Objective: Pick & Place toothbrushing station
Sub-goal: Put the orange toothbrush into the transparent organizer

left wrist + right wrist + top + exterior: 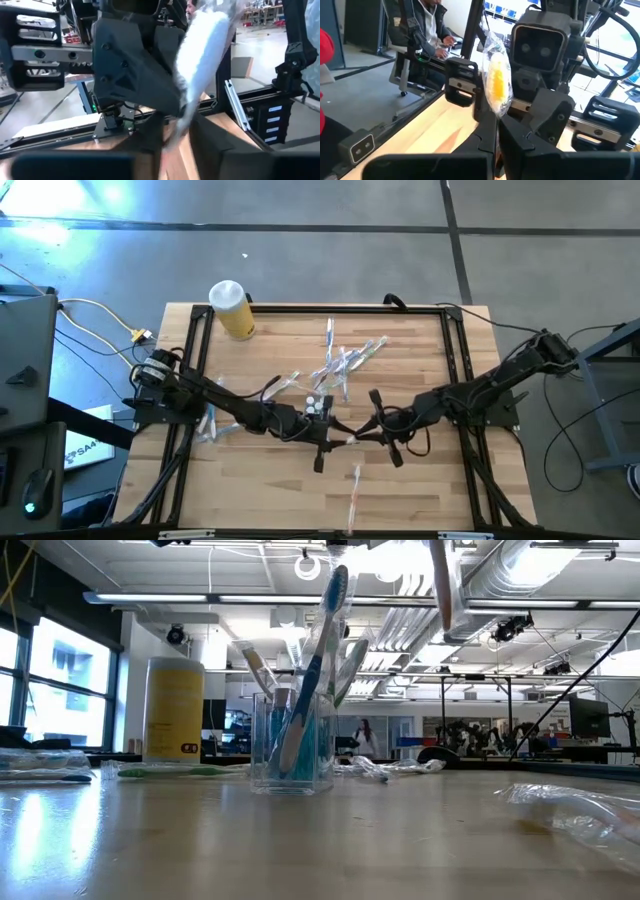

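- Both claws meet near the middle of the table. My right gripper (496, 131) is clamped on a wrapped toothbrush (496, 85) with a yellow head, held upright in its clear wrapper.
- My left gripper (176, 131) faces it from the other side, fingers pinched around a pale wrapped toothbrush (202, 65). It looks gripped, though I can't say how firmly.
- From above, the two grippers sit just beside each other, close to the near edge of the cup (318, 404), which stands at the table's centre.
- The cup already holds several toothbrushes (318, 670) standing upright, along with what look like teal tubes low inside it.
- Further out, a loose scatter of wrapped brushes (345, 360) lies beyond the cup toward the far side. One more wrapped brush (355, 490) lies alone near the front edge, and another bit of wrapping (208, 425) lies at the left.
- A yellow bottle (232, 310) stands at the far left corner, well apart from the work.
- A person (427, 30) sits past the table, visible from my right wrist camera.
- My read: I'm mid-way through loading brushes into the cup. Next I'd need to carry a held brush over the cup's mouth, keep it upright, and lower it in without knocking the cup.
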You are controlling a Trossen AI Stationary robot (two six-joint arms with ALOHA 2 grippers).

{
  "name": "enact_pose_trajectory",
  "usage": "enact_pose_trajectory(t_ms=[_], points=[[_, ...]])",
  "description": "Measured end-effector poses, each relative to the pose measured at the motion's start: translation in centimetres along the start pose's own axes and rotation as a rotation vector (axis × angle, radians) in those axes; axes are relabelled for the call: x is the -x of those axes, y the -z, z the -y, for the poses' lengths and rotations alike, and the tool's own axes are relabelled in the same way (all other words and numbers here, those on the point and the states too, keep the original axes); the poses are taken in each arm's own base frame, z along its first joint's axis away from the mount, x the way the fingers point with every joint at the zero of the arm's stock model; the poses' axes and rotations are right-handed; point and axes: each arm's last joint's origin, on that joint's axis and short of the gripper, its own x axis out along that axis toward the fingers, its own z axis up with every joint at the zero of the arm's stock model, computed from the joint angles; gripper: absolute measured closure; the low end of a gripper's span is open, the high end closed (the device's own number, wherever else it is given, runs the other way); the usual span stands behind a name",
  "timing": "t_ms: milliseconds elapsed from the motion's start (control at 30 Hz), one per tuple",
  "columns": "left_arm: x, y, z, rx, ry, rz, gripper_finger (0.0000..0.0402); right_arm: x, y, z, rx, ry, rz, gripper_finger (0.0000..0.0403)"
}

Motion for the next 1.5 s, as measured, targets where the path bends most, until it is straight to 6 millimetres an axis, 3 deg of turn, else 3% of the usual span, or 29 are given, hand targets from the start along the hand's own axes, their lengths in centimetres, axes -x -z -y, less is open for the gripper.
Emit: enact_pose_trajectory(t_ms=[100,300,567,767,900,1033,1167,1500], points=[[0.0,0.1,0.1,-0.008,0.006,-0.014,0.0383,0.0,0.0,-0.2,0.002,-0.009,-0.006,0.0399],[0.0,0.5,0.0,-0.007,-0.002,-0.050,0.0383,0.7,-0.2,-0.7,0.032,0.071,-0.050,0.0378],[0.7,-0.2,-0.3,-0.017,-0.032,-0.121,0.0388,2.2,-1.0,-3.4,0.067,0.149,-0.098,0.0251],[2.6,-2.6,-0.5,0.090,-0.006,-0.181,0.0388,2.9,-0.4,-5.2,0.064,0.173,-0.180,0.0182],[4.4,-5.2,0.6,0.082,-0.010,-0.155,0.0388,3.1,0.1,-5.5,0.039,0.184,-0.233,0.0175],[6.4,-6.2,2.0,0.003,-0.200,-0.222,0.0388,3.3,0.6,-5.5,0.020,0.188,-0.277,0.0181],[7.4,-4.6,2.5,0.008,-0.294,-0.227,0.0388,3.3,0.9,-5.5,0.026,0.185,-0.309,0.0187],[11.0,1.7,1.9,0.172,-0.408,-0.078,0.0388,3.4,1.1,-5.5,0.034,0.183,-0.325,0.0199]])
